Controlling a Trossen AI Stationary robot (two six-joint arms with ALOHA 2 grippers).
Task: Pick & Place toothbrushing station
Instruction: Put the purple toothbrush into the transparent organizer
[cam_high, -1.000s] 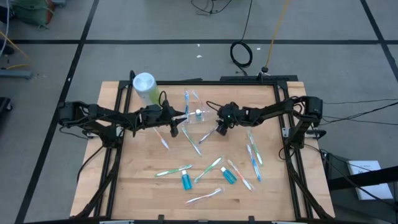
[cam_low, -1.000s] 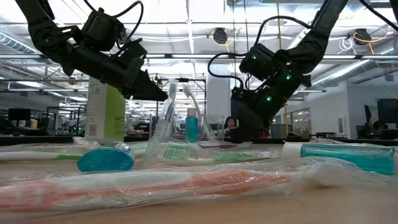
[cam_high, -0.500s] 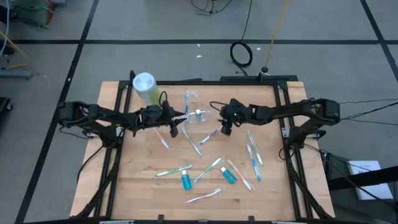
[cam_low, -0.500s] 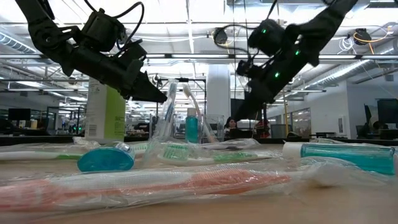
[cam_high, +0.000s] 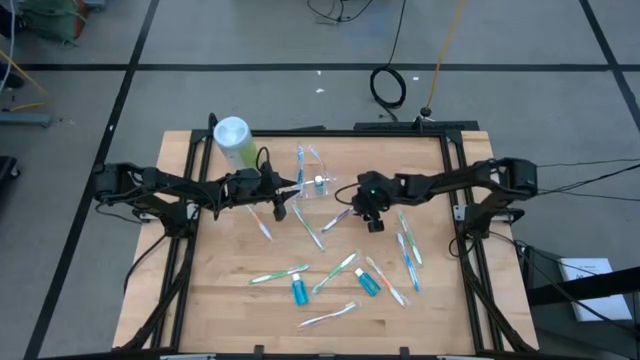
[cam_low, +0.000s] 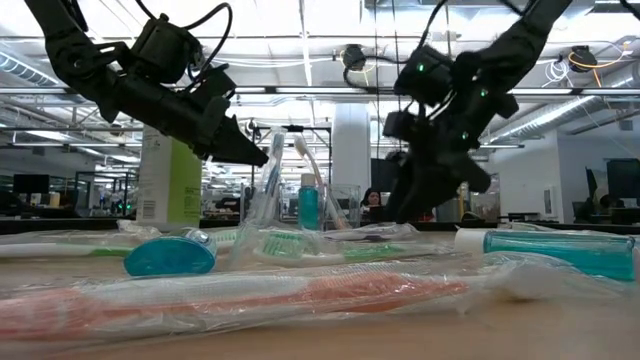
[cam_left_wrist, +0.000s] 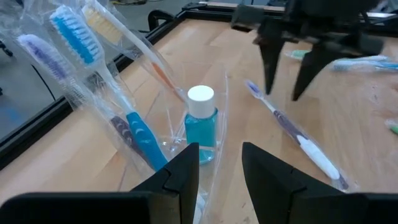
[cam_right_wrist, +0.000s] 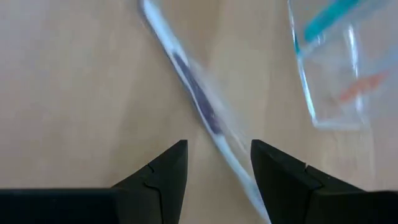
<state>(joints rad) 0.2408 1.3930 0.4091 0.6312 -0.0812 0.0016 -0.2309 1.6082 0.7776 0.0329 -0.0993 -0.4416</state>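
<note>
The clear plastic holder (cam_high: 312, 182) stands on the table's far middle. In it are several wrapped toothbrushes (cam_left_wrist: 74, 37) and a blue white-capped tube (cam_left_wrist: 200, 124). My left gripper (cam_high: 288, 190) is at the holder's left side, part open around its wall. My right gripper (cam_high: 373, 222) is open and points down, just right of the holder. Its fingers stand on either side of a wrapped purple-and-white toothbrush (cam_right_wrist: 196, 99) that lies flat on the table, without touching it. That toothbrush also shows in the left wrist view (cam_left_wrist: 292, 130). My left gripper does not hold the clear holder by its thin side wall (cam_left_wrist: 219, 134), which runs up between the two fingers, one finger inside the holder and one outside. The fingers come nearly level from the table's left. The holder stands upright on the table.
A green canister with a white lid (cam_high: 232, 140) stands at the far left. Several wrapped toothbrushes (cam_high: 285, 272) and blue tubes (cam_high: 298, 291) lie scattered over the near and right parts of the table. More toothbrushes (cam_high: 405, 250) lie at the right.
My right gripper has risen from near the table and tipped. It has then come down again a little toward the near right, fingers pointing down over the purple toothbrush. My left gripper and the holder have kept still.
</note>
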